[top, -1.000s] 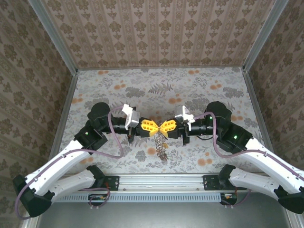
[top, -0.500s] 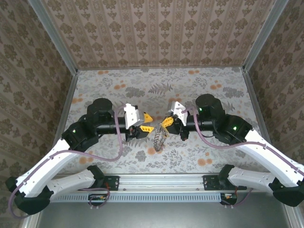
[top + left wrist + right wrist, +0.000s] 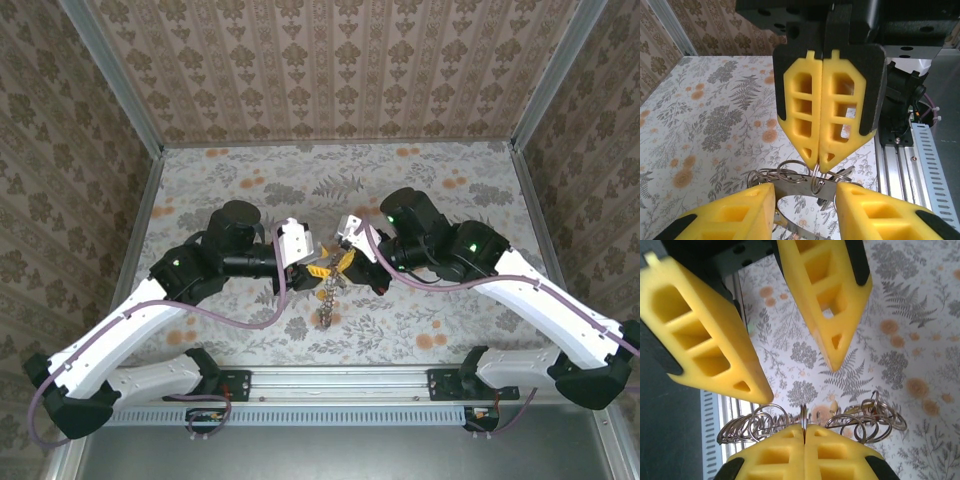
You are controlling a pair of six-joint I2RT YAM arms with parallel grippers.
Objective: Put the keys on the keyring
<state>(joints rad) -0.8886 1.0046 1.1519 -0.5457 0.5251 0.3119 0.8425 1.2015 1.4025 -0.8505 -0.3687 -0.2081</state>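
right tool (image 3: 804, 432) clamps the keyring (image 3: 767, 417) at its tips — left tool (image 3: 805, 190) parted, straddling it.

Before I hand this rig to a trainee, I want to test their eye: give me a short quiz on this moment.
1. True or false: the left pincer is clamped shut.
2. What does the right pincer grip? A: a ring of the keyring. B: the tablecloth. C: nothing.
3. What colour are both pincers' fingers?
Key: 1 false, it stands open. 2 A. 3 yellow.
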